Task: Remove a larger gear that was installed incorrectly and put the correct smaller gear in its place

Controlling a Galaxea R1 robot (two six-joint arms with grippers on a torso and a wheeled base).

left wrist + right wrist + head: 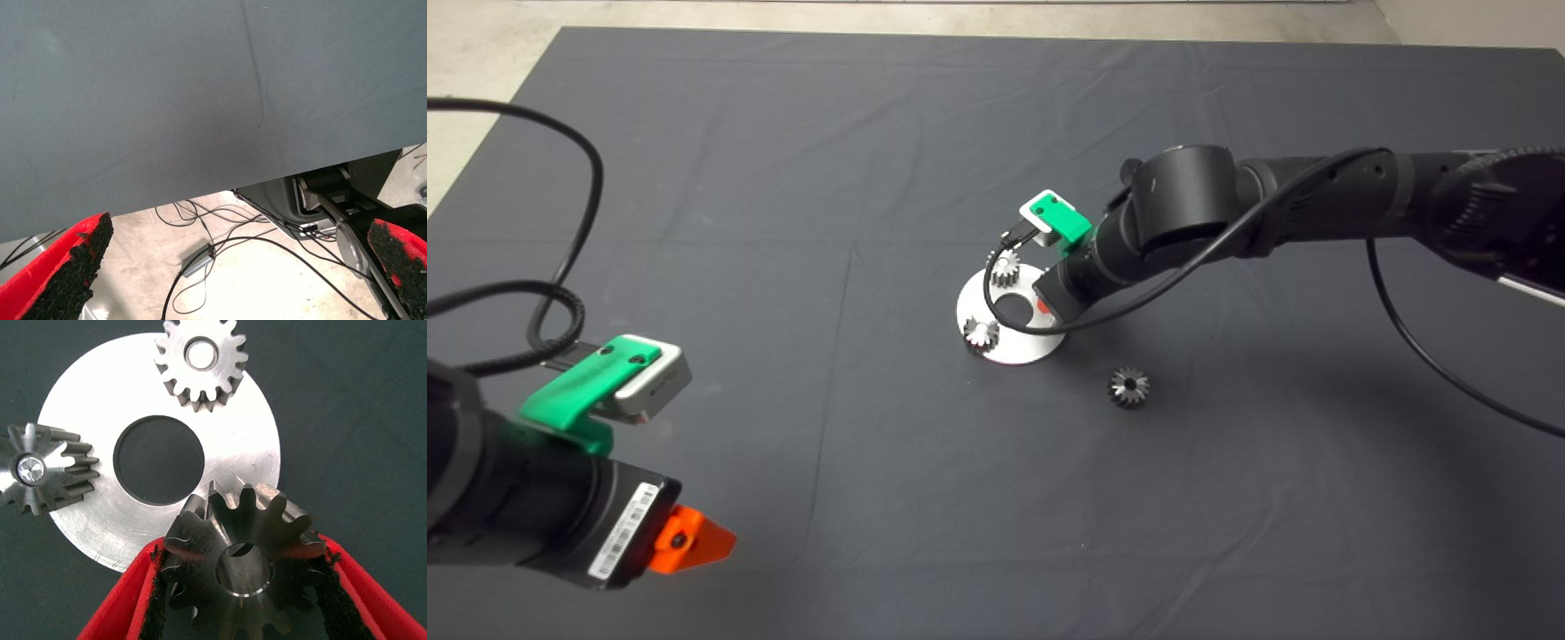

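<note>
Red fingers of the right gripper [243,587] clamped the larger gear [243,563] from both sides at the edge of the round steel plate [80,407], beside its centre hole. Two small silver gears [200,360] sat on the plate's rim. On the mat [783,178], the smaller gear [1128,387] lay near the plate. Parked at lower left, the left gripper [227,267] held its fingers apart.
</note>
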